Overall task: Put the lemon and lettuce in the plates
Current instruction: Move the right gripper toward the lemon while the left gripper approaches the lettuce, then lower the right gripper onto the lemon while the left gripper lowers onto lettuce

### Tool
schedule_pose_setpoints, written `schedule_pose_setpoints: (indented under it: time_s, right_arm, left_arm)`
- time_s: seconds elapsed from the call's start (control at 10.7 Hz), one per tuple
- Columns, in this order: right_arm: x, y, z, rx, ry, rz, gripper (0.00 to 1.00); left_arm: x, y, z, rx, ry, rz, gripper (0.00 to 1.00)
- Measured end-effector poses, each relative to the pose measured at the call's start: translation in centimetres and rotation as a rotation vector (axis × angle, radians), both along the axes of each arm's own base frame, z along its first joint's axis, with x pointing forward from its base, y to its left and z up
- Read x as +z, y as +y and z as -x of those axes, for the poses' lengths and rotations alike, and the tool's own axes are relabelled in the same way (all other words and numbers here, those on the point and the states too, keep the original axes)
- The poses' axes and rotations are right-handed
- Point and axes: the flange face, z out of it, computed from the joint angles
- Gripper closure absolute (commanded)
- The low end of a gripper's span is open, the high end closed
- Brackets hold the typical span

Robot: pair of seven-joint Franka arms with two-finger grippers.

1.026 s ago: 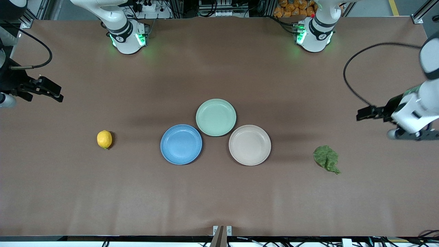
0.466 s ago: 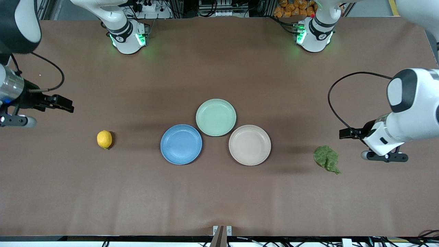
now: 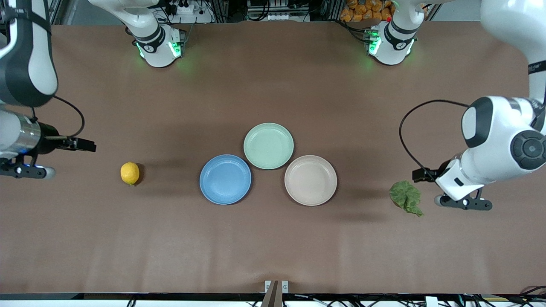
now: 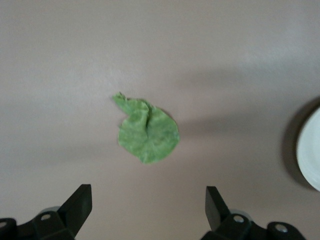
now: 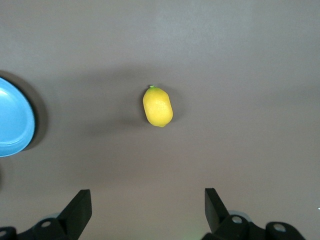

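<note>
Two plates matter to me: the blue plate (image 3: 225, 179) and the beige plate (image 3: 310, 180) sit side by side on the worktop (image 3: 273, 247), both bare. Toward the left arm's end, the lettuce (image 3: 406, 197) lies flat, slightly nearer the camera than the beige plate and well apart from it. My left end effector (image 4: 147, 205) hangs over the worktop just beside the leaf, its fingers (image 4: 80, 202) spread wide and holding nothing; in its wrist view the leaf lies ahead of the gap. Toward the right arm's end, the lemon (image 3: 129, 173) rests on its side, well apart from the blue plate. My right end effector (image 5: 147, 205) is up over the worktop near the lemon, fingers (image 5: 81, 206) likewise spread and empty, the lemon ahead of the gap. Farther off, the green plate (image 3: 268, 146) sits close to both other plates without touching them.
</note>
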Motion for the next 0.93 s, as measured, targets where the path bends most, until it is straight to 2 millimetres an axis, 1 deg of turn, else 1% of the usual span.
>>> schedule_pose_setpoints:
  time_s: [0.09, 0.19, 0.37, 0.56, 0.75, 0.93]
  right_arm:
    - [-1.7, -0.3, -0.5, -0.004, 0.015, 0.001, 0.00]
    - [-3.5, -0.6, -1.1, -0.008, 0.027, 0.002, 0.00]
    - [-6.1, -0.9, -1.9, -0.013, 0.038, 0.004, 0.00]
    - [-7.6, -1.2, -2.3, -0.016, 0.045, 0.005, 0.00]
    - [-9.1, -1.5, -3.0, -0.019, 0.031, 0.007, 0.00]
    - [-10.8, -1.5, -3.6, -0.017, 0.010, 0.009, 0.00]
  left_arm:
    - [-1.7, 0.1, -0.6, 0.001, -0.010, 0.003, 0.00]
    - [-4.0, 0.2, -0.9, 0.003, -0.004, 0.006, 0.00]
    - [-7.9, 0.8, -1.6, 0.071, 0.002, 0.004, 0.00]
    - [-10.3, 2.2, -2.0, 0.157, -0.005, -0.001, 0.00]
    - [-11.8, 3.5, -2.3, 0.197, -0.010, 0.000, 0.00]
    - [-13.8, 3.4, -2.5, 0.251, -0.019, 0.004, 0.00]
